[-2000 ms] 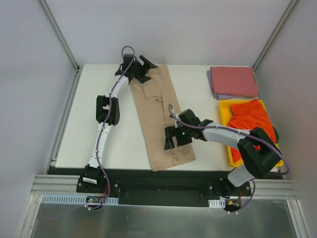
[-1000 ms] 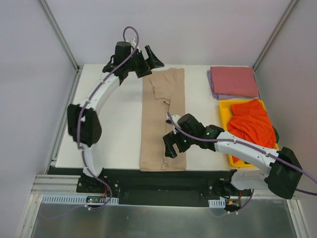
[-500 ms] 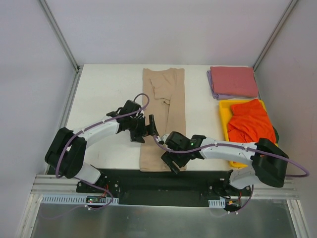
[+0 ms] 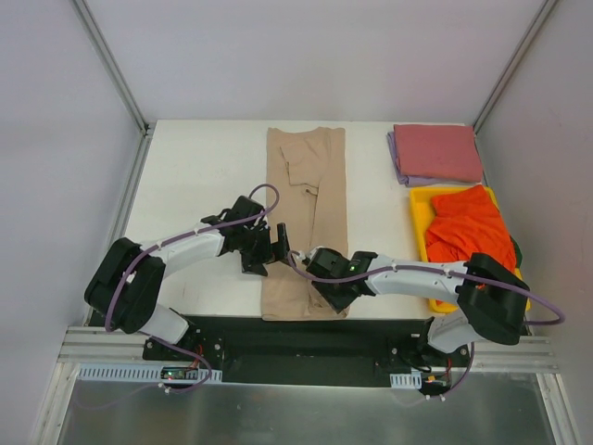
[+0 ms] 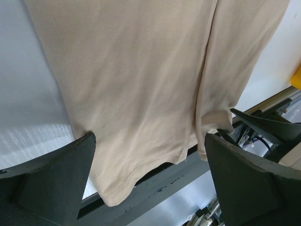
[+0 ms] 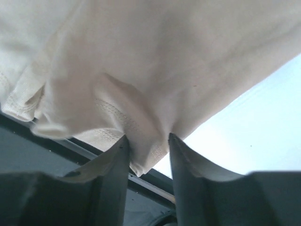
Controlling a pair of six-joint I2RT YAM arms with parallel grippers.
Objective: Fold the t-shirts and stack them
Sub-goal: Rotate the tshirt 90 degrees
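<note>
The tan t-shirt (image 4: 306,185) lies folded into a long strip down the middle of the table, its hem at the near edge. My right gripper (image 4: 326,292) is at the hem's near right corner. In the right wrist view its jaws (image 6: 148,160) pinch a puckered fold of the tan hem (image 6: 141,141). My left gripper (image 4: 271,250) stands wide open at the strip's left edge. In the left wrist view the tan cloth (image 5: 141,84) spreads between its fingers (image 5: 51,179) without being held. A dusty pink-red t-shirt (image 4: 437,151) lies folded on a lavender one (image 4: 398,165).
A yellow tray (image 4: 419,209) at the right holds a crumpled orange-red t-shirt (image 4: 471,232). The black rail (image 4: 306,329) of the table's near edge runs just under the tan hem. Metal frame posts stand at the table's back corners.
The right jaws have closed in on the tan hem corner. The left arm swung from the far end of the shirt down to its near left edge, staying open.
</note>
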